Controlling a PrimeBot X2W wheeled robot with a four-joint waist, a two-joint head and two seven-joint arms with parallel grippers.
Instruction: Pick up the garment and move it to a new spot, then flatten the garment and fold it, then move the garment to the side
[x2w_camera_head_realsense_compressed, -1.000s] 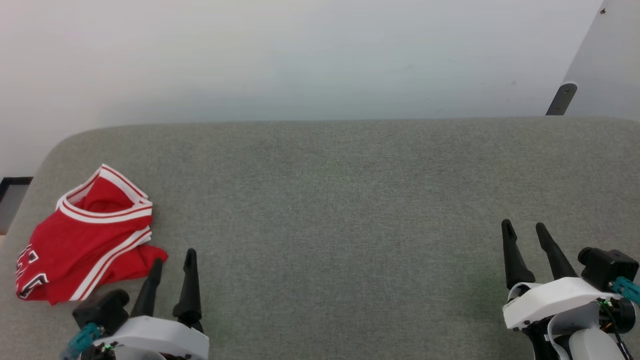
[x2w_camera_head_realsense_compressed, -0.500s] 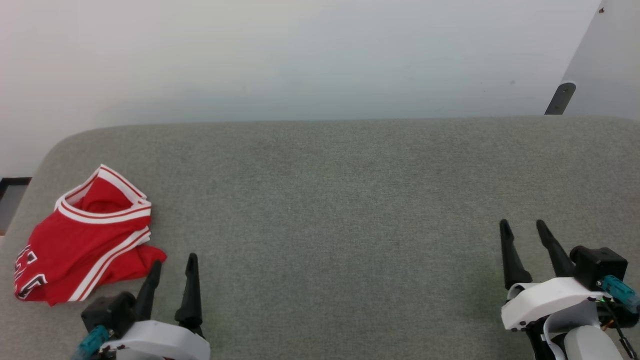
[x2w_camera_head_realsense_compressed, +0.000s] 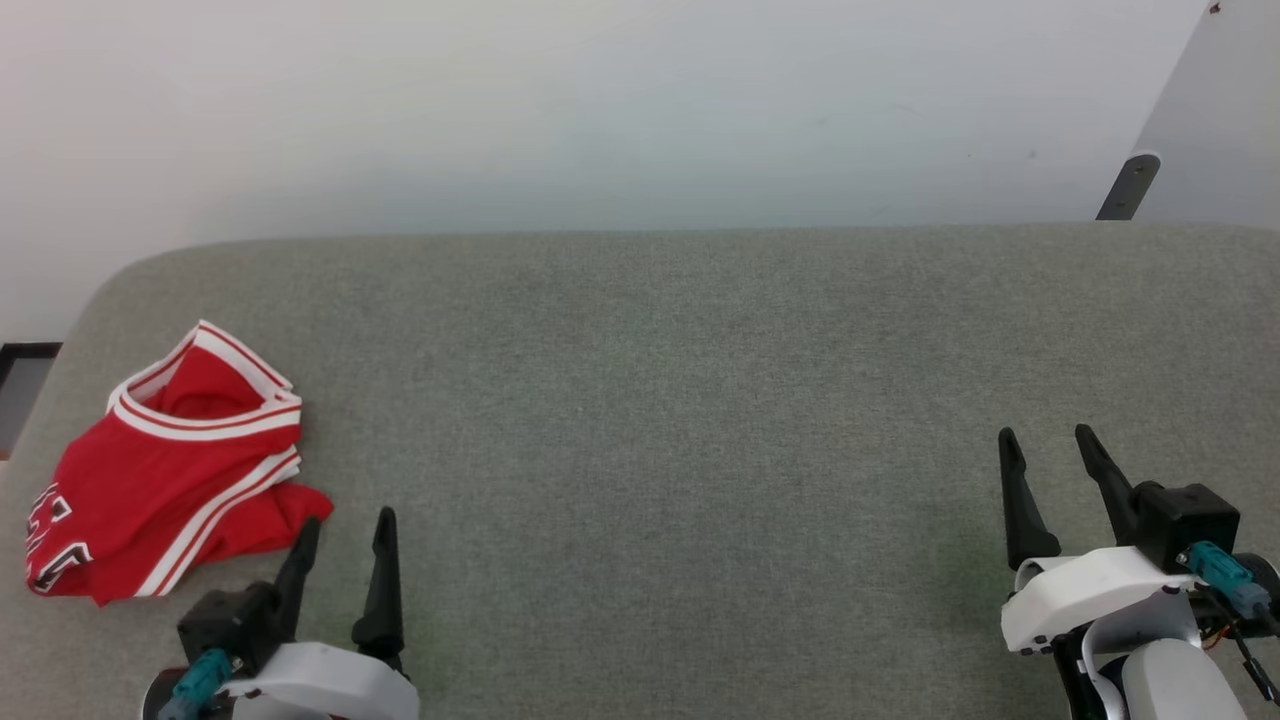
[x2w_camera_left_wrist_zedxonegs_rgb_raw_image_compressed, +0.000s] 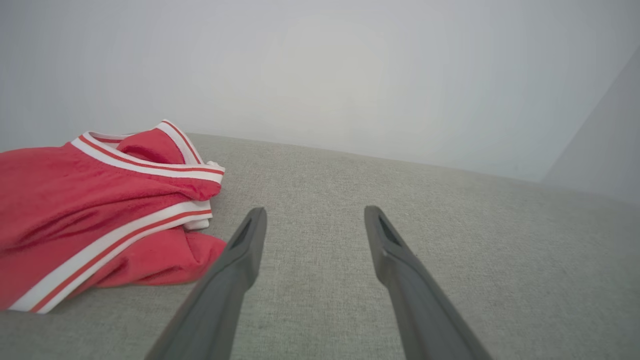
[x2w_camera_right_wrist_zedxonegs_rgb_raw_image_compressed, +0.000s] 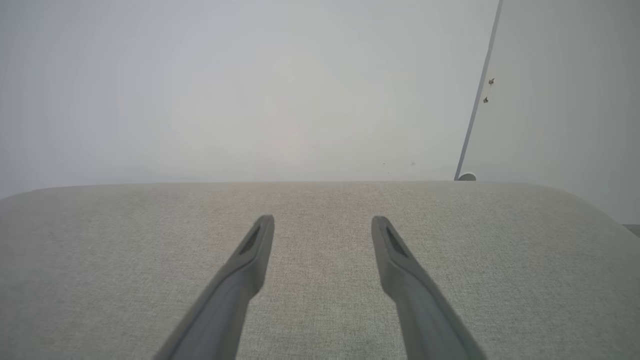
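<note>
Grey woven surface (x2w_camera_head_realsense_compressed: 650, 400), rounded at its far corners, lies before a plain pale wall (x2w_camera_head_realsense_compressed: 600, 100). At nine o'clock on it lies the garment (x2w_camera_head_realsense_compressed: 165, 470), a red jersey bunched into a loose heap, with white-and-red striped trim (x2w_camera_head_realsense_compressed: 205, 425) ringing an opening at its far end and black-and-white lettering (x2w_camera_head_realsense_compressed: 50, 530) at its eight o'clock edge. Judged from its folds, the fabric is light, soft and limp; it should drape and slide freely when lifted and will give no stiff edge to push against. A pinch on the doubled trim, or on the red flap nearest the fingers, looks the surest hold, since a thin single layer lying flat could slip out of the grip. At seven o'clock the left gripper (x2w_camera_head_realsense_compressed: 348, 518) hovers with its two dark fingers spread wide and nothing between them; the garment's near flap sits just beside its left finger at ten o'clock, and contact cannot be told. At four o'clock, well apart from the garment, the right gripper (x2w_camera_head_realsense_compressed: 1044, 433) is likewise spread wide and empty over bare fabric. At one o'clock a pale slanted panel (x2w_camera_head_realsense_compressed: 1200, 110) stands behind the surface.
</note>
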